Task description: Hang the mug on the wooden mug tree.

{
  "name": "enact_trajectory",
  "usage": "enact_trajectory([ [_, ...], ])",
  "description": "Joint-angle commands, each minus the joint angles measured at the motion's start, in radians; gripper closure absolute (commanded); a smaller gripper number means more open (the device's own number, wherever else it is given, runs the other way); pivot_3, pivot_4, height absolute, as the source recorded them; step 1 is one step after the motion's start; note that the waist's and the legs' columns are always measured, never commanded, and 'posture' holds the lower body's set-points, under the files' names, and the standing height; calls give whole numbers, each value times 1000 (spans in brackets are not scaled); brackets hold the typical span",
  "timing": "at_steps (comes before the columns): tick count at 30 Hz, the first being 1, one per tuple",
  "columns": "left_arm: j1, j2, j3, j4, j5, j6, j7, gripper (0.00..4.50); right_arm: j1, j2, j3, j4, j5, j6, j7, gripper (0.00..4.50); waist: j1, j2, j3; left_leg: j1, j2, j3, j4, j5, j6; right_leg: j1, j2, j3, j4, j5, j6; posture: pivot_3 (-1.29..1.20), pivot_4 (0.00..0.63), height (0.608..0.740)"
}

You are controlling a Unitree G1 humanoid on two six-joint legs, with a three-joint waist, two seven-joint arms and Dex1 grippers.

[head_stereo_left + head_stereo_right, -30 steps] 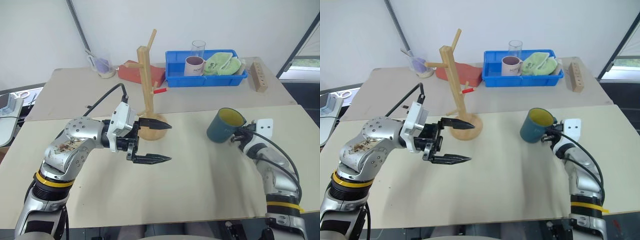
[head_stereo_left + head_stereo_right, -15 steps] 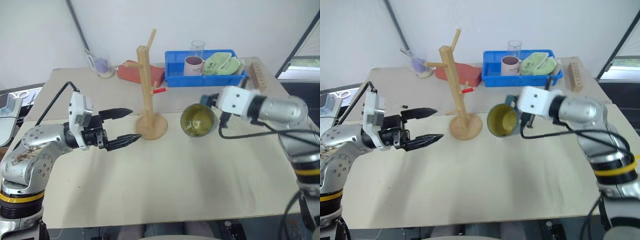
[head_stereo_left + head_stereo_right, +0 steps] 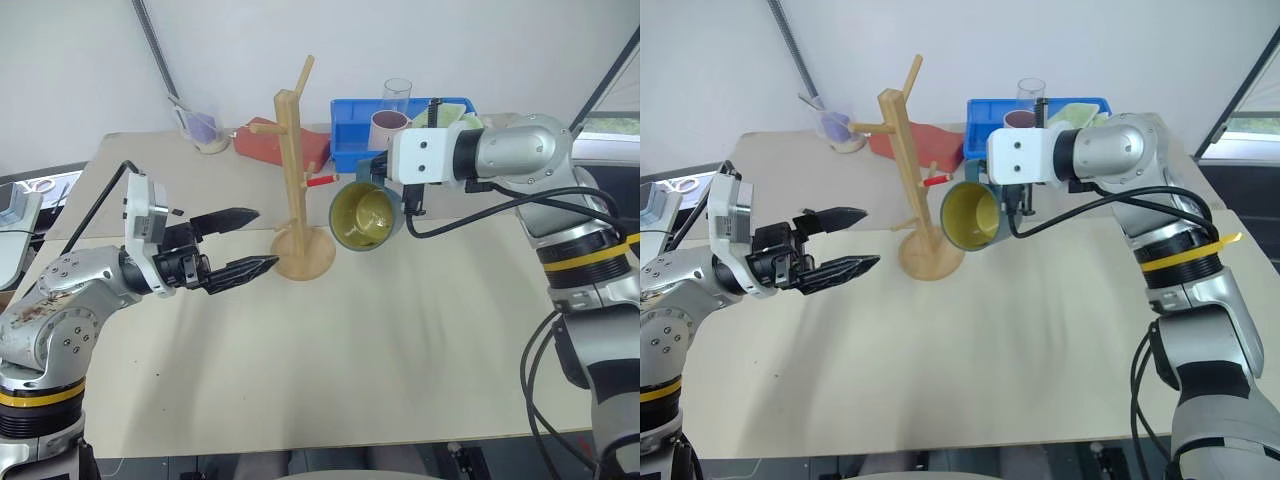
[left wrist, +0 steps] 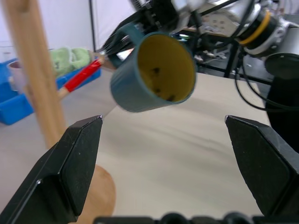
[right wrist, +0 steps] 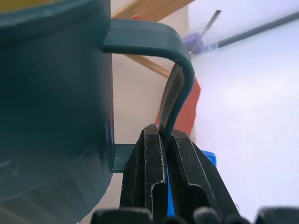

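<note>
While the right gripper [image 5: 164, 140] is clenched on the loop handle of the mug [image 3: 365, 215], the mug hangs in the air above the desk [image 3: 400, 330], tipped on its side so that its yellow-green inside faces the camera. It sits just beside the wooden mug tree [image 3: 297, 180], on the tree's right, close to the red-tipped peg [image 3: 320, 181], though whether handle and peg touch cannot be told. In the right wrist view the two black fingers [image 5: 149, 172] pinch the thin edge of the handle between them. The left gripper [image 3: 245, 243] is released, its jaws spread wide and empty, pointing toward the tree's round base from the left and held well above the desk. In the left wrist view the mug shows between its fingers [image 4: 74, 163], well apart from them. Behind the tree a blue bin [image 3: 350, 130] holds a pale mug [image 3: 387, 128], a clear glass tumbler [image 3: 397, 94] and a green cloth [image 3: 1070, 112].
</note>
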Motion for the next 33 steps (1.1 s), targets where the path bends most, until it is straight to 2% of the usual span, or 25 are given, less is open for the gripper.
enact_trajectory([
  [1,-23,11,-5,-37,-14,-7,-2,0,-67,24,-7,43,-15,-55,4,4456,0,0,0,0,0,0,0,0,0,0,0,0,0,0,0,0,150,740],
  [7,-62,-4,-12,-7,-3,-11,41,0,-128,83,14,159,-55,-114,-1,4456,0,0,0,1,0,0,0,0,0,0,0,0,1,0,0,0,150,740],
  [18,-40,2,-11,38,70,-63,35,0,-220,158,20,326,-102,-203,-25,4456,-1,1,0,1,0,-1,0,0,1,0,1,0,2,0,0,0,150,740],
  [27,-42,-15,-19,32,91,-69,58,0,-238,167,11,358,-107,-232,-33,1376,0,1,0,1,0,-1,0,0,1,0,1,0,3,0,0,0,150,740],
  [31,-39,-4,-13,53,145,-98,67,0,-221,126,-13,311,-73,-229,9,14,1,1,0,1,0,-1,0,0,1,0,1,0,3,0,0,0,150,740],
  [33,-43,30,-28,83,206,-96,79,0,-200,94,-40,266,-22,-192,61,14,3,1,0,1,0,-1,0,0,1,0,1,0,3,0,0,0,150,740],
])
